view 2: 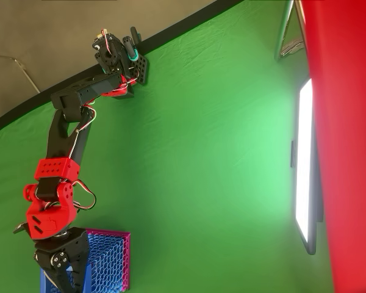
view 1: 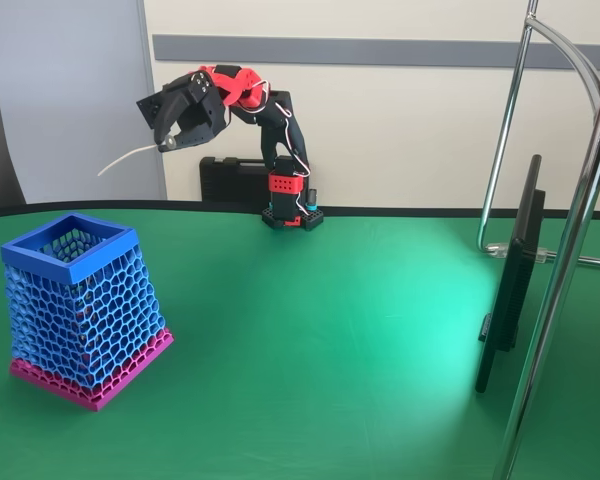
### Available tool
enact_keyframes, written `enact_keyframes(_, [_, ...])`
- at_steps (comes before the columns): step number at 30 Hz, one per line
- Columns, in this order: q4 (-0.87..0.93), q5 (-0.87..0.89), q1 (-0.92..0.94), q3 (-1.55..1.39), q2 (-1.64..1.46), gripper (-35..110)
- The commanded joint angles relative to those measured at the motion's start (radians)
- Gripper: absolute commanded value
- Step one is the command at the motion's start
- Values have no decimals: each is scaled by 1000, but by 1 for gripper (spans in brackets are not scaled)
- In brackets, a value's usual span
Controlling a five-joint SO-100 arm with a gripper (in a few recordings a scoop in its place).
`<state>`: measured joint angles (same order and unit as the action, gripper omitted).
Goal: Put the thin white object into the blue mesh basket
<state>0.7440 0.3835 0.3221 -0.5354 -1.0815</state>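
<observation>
Arm: black and red, raised high from its base at the far table edge, reaching to the left in the fixed view.
Gripper (view 1: pixel 168 143): closed on one end of the thin white object; in the overhead view (view 2: pixel 60 271) it hangs high up near the right edge of the basket.
Thin white object (view 1: pixel 128 157): held in the air, trailing out to the left of the jaws, well above the table.
Blue mesh basket (view 1: pixel 73 256): upright on the green table (view 1: pixel 310 340), near left corner in the fixed view, opening upward, seemingly nothing inside.
Done: object picked up and lifted.
Left: judged to need lining up over the basket mouth, lowering, then release.
Progress: roughly midway, carry stage.
</observation>
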Motion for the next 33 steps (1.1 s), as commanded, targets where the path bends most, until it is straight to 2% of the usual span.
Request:
enact_keyframes(1, [-20,26,8,51,9,4])
enact_keyframes(11, [-17,75,21,170,121,4])
enact_keyframes(24, [-202,51,74,160,195,4])
enact_keyframes(33, [-225,156,106,147,229,5])
